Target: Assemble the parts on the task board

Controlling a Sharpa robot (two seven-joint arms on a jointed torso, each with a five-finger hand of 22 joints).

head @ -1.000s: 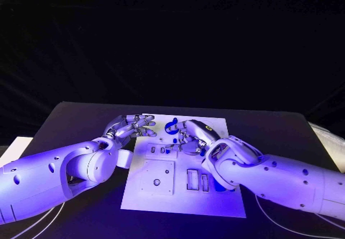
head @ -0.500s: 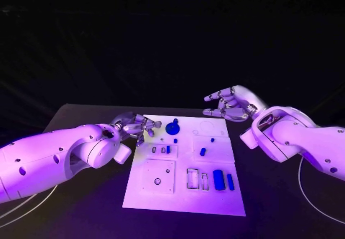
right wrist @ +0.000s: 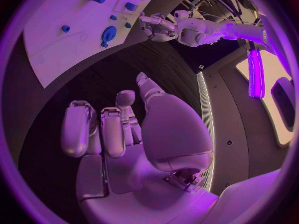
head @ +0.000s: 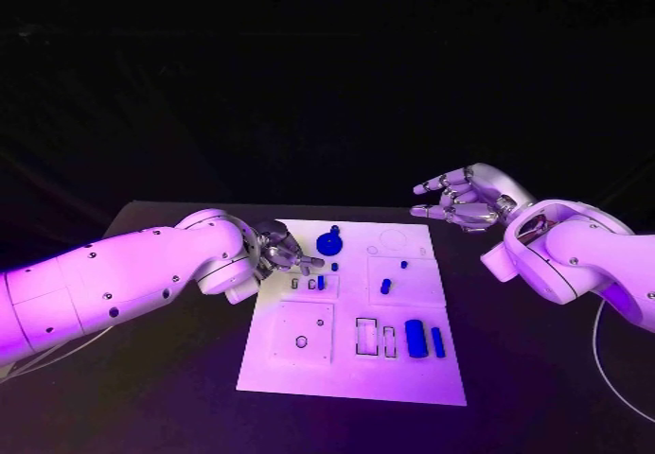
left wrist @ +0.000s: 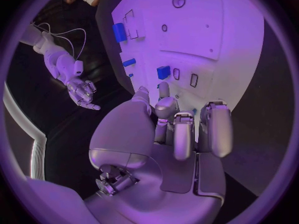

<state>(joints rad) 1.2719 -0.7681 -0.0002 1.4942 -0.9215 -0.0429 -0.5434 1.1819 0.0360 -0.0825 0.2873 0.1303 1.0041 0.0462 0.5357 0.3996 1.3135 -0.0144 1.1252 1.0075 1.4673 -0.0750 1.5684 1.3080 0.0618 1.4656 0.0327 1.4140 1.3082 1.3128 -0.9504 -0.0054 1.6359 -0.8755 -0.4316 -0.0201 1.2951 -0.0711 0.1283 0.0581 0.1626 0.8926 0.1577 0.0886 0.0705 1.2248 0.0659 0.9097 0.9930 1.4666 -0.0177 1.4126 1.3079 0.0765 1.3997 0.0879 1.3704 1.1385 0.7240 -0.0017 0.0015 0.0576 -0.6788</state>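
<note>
White rectangular task board (head: 352,326) lies mid black surface (head: 532,359); small blue plastic parts (head: 415,339) on it, likely light, rigid, slippery; pinch by sides; left hand (head: 283,252) at board's edge, fingers curled, empty; right hand (head: 462,198) raised, fingers apart, empty.

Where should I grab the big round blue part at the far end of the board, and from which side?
Take the round blue part by its rim, coming straight down. It seems to lie flat on the task board. The left hand is nearest.
</note>
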